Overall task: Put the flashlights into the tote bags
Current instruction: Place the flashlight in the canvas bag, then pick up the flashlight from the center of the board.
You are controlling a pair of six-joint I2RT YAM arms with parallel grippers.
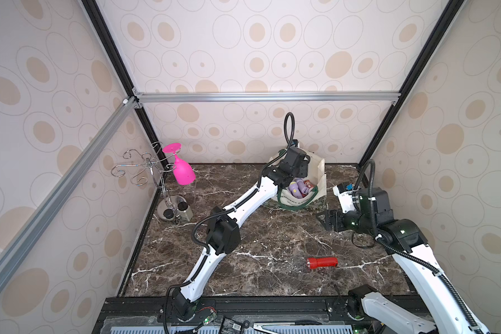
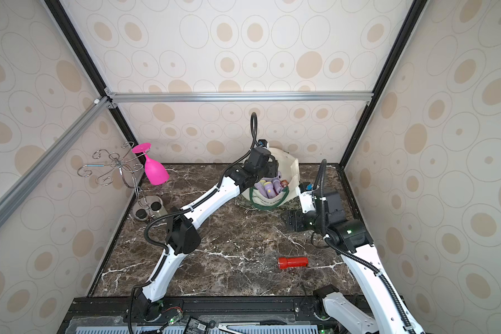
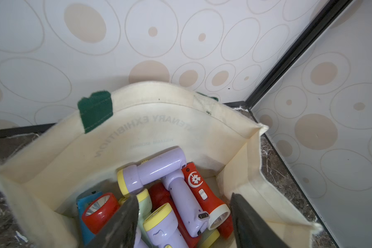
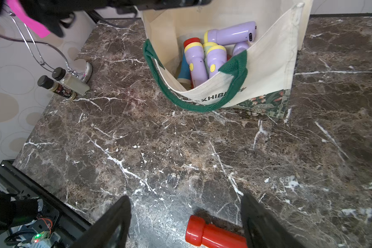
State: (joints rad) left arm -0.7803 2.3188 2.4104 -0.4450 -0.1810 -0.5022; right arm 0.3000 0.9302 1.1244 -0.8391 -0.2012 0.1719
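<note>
The cream tote bag (image 1: 320,170) (image 2: 293,173) stands open at the back of the marble table, dark green handle draped over its front. Several flashlights (image 3: 180,193) (image 4: 215,55), lilac, red and pale green plus a blue one, lie piled inside. My left gripper (image 3: 184,196) (image 1: 302,173) hangs over the bag's mouth, open, with nothing between its fingers. One red flashlight (image 1: 322,263) (image 2: 292,263) (image 4: 213,235) lies on its side on the table, front right. My right gripper (image 4: 185,197) (image 1: 320,217) hovers open to the right of the bag, well above that flashlight.
A chrome wire rack (image 1: 145,167) at the back left holds a pink goblet (image 1: 182,170) upside down. Two small black-capped jars (image 1: 182,211) stand at its base. Patterned walls and black frame posts close in the table on three sides.
</note>
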